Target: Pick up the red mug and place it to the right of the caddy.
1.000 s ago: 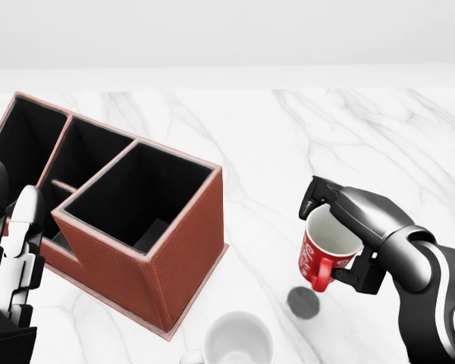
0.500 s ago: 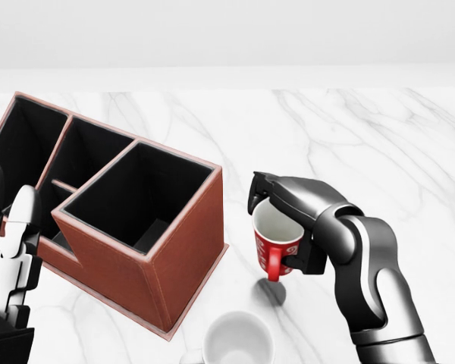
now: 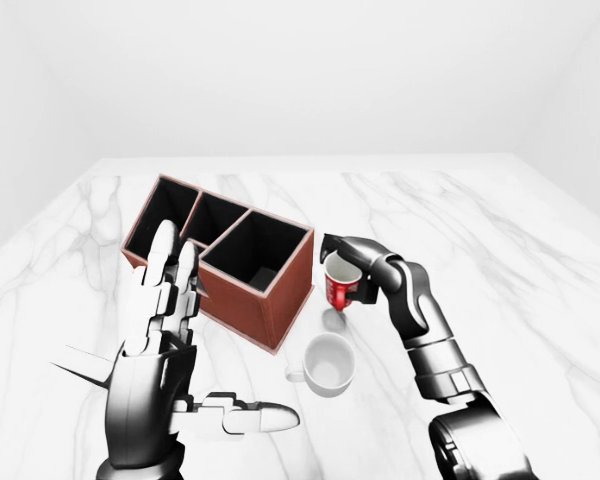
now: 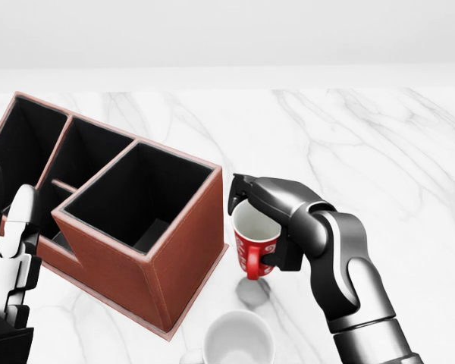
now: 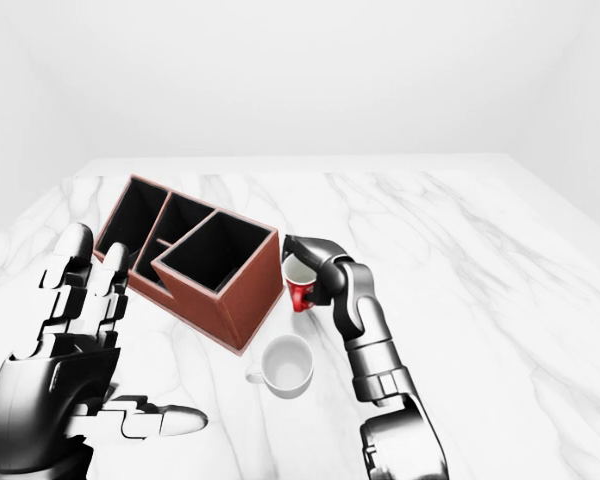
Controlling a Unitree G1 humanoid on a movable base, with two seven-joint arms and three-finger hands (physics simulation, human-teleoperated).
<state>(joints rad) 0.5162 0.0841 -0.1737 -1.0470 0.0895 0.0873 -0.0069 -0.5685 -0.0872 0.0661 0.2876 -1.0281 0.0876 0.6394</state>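
Observation:
The red mug (image 4: 254,246) with a white inside hangs just above the marble table (image 4: 379,144), close to the right wall of the caddy (image 4: 183,254). My right hand (image 4: 267,224) is shut on it, fingers over the rim and round the handle side. The mug's shadow lies below it on the table. The caddy is a brown-red box with several black compartments, left of centre in the head view. My left hand (image 3: 165,335) is raised at the left with fingers spread open, holding nothing.
A white mug (image 4: 237,341) stands at the bottom of the head view, below the red mug and near the caddy's lower corner. The marble table stretches out to the right and top. A white wall lies beyond.
My right hand has carried the red mug leftward, from the right part of the table to right beside the caddy's right wall. The left hand and the caddy have stayed put.

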